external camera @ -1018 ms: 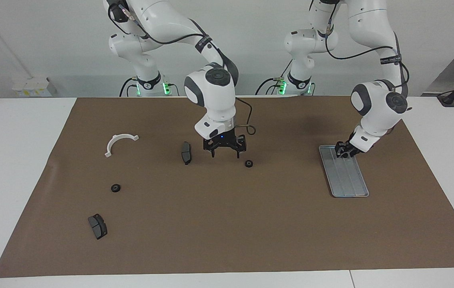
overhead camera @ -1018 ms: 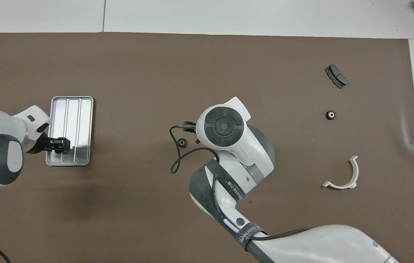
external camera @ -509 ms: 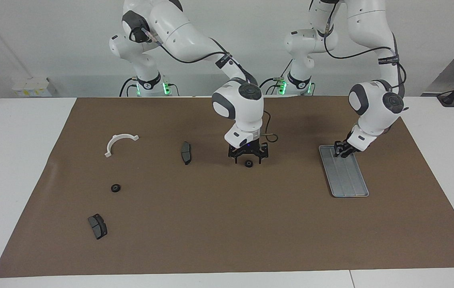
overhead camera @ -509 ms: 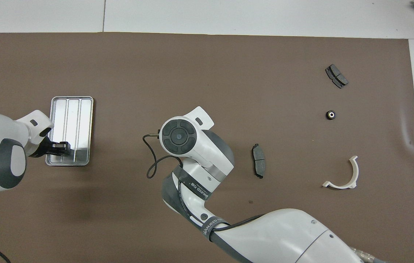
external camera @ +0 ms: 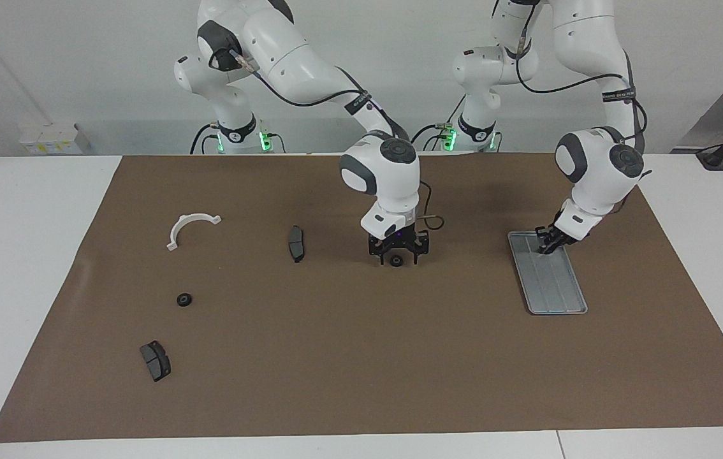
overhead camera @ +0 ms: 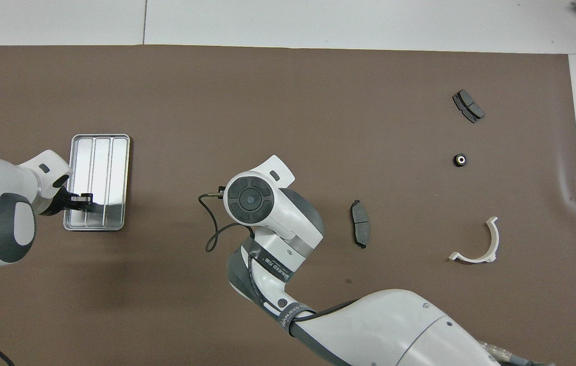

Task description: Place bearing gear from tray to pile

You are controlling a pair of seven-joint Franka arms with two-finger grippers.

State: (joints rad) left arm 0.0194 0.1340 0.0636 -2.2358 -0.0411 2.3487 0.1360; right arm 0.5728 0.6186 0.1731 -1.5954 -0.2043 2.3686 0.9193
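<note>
Facing view: right gripper [external camera: 398, 254] low over bearing gear [external camera: 396, 260] on mat mid-table, fingers straddling it, grip unclear. Left gripper [external camera: 548, 245] mostly closed, grip unclear, at tray [external camera: 553, 287] end nearest robots.

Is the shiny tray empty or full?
Empty. Only bare ribs show in the tray, besides the left gripper at the end nearer the robots.

Brown mat [external camera: 361, 357] covers the white table [external camera: 23, 255].
</note>
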